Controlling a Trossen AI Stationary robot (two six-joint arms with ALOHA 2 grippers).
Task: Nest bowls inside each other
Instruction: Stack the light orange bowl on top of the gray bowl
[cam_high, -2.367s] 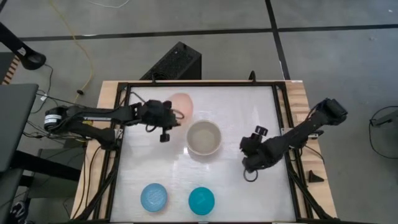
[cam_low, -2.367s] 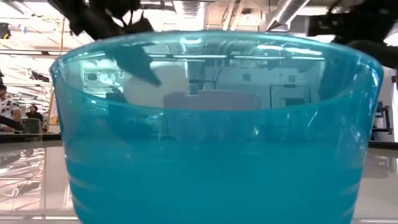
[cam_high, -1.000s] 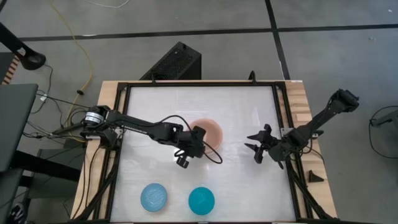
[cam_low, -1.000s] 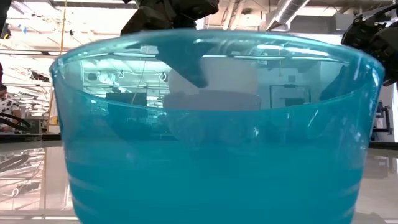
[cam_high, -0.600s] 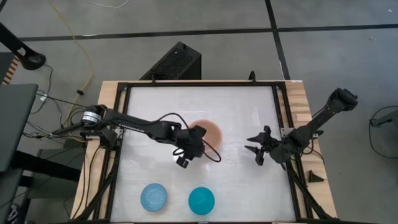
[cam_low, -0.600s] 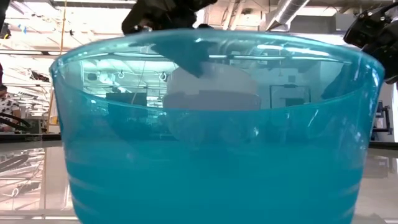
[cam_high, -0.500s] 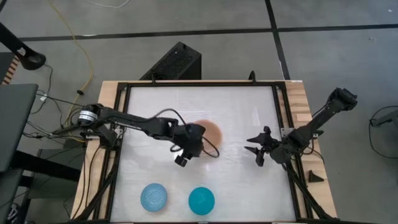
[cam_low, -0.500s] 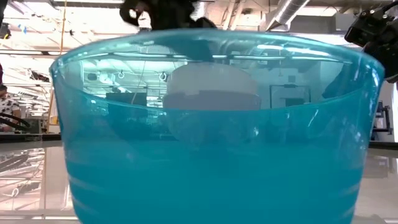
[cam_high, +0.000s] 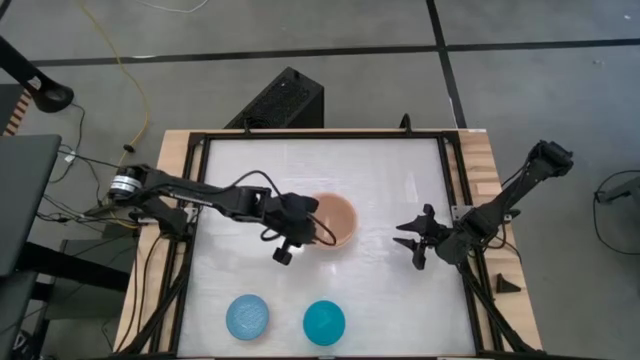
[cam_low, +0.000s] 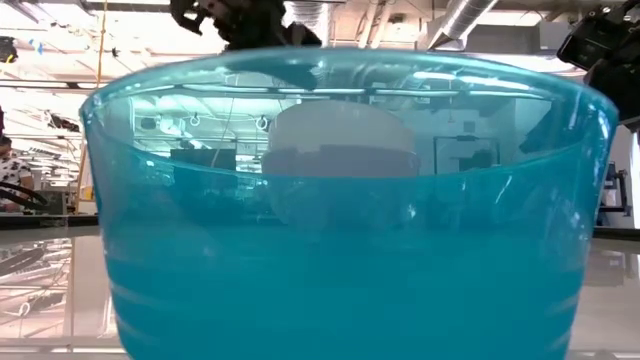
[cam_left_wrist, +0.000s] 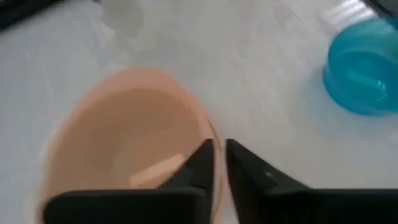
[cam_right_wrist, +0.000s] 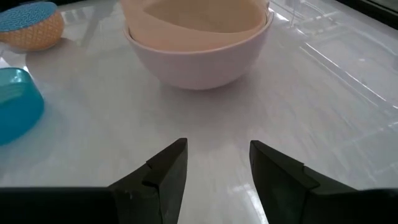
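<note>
At mid-table stands a pale pink bowl (cam_high: 335, 222) (cam_right_wrist: 199, 62) on its base, with a salmon bowl (cam_left_wrist: 124, 137) nested in it. My left gripper (cam_high: 310, 215) (cam_left_wrist: 219, 152) is shut on the salmon bowl's rim at the stack's left side. Near the front edge, the small light blue bowl (cam_high: 247, 317) and the teal bowl (cam_high: 324, 322) rest on the table. The teal bowl (cam_low: 340, 220) fills the low view. My right gripper (cam_high: 410, 240) (cam_right_wrist: 217, 162) waits open to the right of the stack, pointing at it.
A black frame (cam_high: 452, 200) runs around the white table top. Bare table lies between the stack and my right gripper, and behind the stack toward the far edge. A black box (cam_high: 280, 100) stands on the floor beyond the far edge.
My left gripper has moved right, toward the pink bowl at mid-table, at about the same height. In the low view its finger was at the salmon bowl, apart from the pink bowl, before and is now at the stack. The salmon bowl has moved into the pink bowl, which stays in place on the table.
</note>
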